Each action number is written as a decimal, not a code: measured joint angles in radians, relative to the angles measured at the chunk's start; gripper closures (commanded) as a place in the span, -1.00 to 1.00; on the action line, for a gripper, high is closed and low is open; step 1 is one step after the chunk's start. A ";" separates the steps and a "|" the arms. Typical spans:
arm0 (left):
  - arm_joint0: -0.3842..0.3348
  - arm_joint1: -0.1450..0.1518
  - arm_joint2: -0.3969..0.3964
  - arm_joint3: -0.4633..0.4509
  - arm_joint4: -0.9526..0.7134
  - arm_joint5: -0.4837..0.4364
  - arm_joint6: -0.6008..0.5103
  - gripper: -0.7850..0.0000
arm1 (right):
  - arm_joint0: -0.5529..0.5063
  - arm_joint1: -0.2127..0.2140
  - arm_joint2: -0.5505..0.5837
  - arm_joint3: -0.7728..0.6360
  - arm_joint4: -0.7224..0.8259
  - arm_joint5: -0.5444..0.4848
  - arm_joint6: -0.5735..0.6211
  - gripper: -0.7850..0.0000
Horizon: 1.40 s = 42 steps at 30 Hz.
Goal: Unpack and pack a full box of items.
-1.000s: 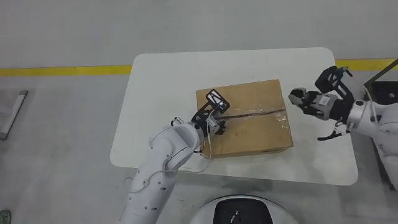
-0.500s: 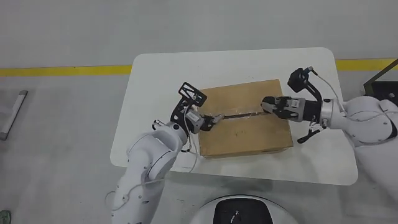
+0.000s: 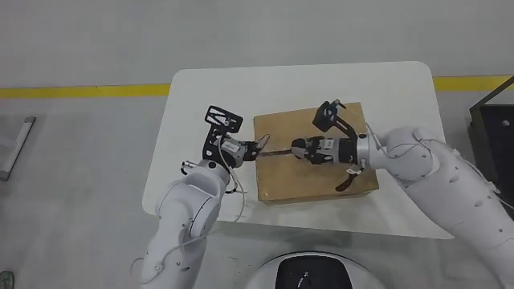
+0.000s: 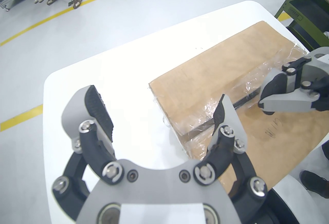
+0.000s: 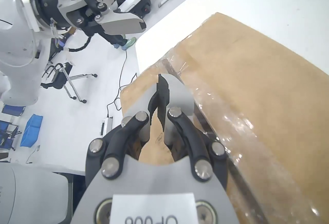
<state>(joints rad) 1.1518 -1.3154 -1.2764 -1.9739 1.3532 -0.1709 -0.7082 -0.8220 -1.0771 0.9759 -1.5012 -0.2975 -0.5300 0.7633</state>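
Cardboard flaps under crinkled clear tape [image 4: 257, 78] keep the contents of the box [image 3: 321, 186] hidden. The box is set on the white table [image 3: 201, 104]. Its left end is flanked by the left gripper [image 4: 156, 96], spread wide. The right gripper [image 5: 161, 81], pinched closed on nothing, is held nearly level at the taped seam.

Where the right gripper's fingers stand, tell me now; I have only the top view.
Observer: The right gripper is shut, its tips together at the seam on the box.
Operator: Report the seam's state.
Observer: Crinkled clear tape lies along it, and the left wrist view shows a dark gap between the flaps near the right gripper's tips.
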 measured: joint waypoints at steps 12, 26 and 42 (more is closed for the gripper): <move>-0.028 0.000 0.030 0.034 -0.001 -0.026 -0.004 -1.00 | 0.055 -0.011 -0.001 0.204 0.143 -0.002 0.067 1.00; -0.088 -0.005 0.077 0.096 -0.004 -0.044 -0.003 -1.00 | -0.036 0.047 0.182 0.196 0.222 -0.032 0.162 1.00; -0.124 -0.009 0.104 0.144 -0.012 -0.049 0.003 -1.00 | -0.139 0.102 0.377 0.179 0.311 -0.057 0.212 0.94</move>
<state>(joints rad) 1.0275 -1.3239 -1.1725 -1.8295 1.3413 -0.2198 -0.7051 -0.9605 -0.9755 1.3526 -1.3226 0.0132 -0.5869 0.9752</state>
